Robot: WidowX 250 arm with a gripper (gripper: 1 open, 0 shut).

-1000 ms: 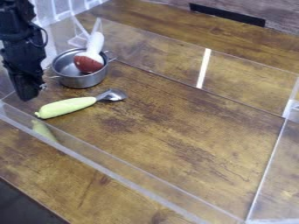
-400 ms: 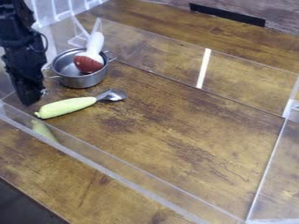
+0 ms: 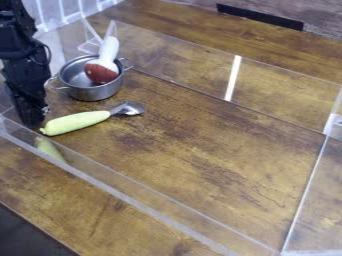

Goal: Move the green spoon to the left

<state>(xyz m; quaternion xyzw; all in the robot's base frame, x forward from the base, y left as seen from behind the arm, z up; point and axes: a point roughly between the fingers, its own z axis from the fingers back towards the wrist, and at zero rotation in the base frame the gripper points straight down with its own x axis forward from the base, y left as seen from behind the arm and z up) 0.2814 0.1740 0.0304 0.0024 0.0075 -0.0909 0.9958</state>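
Note:
The green spoon (image 3: 76, 121) lies flat on the wooden table (image 3: 201, 140), its yellow-green handle pointing left and its small silver bowl (image 3: 124, 110) pointing right. My gripper (image 3: 28, 108), black and pointing straight down, stands low over the table just up and left of the handle's end. Nothing shows between its fingers, and the spoon rests on the table apart from them. The fingers are dark and small in this view, so the gap between them is not readable.
A small steel pot (image 3: 88, 82) with a red-and-white object leaning in it stands just behind the spoon. Clear plastic walls (image 3: 147, 205) ring the table, close on the gripper's left and front.

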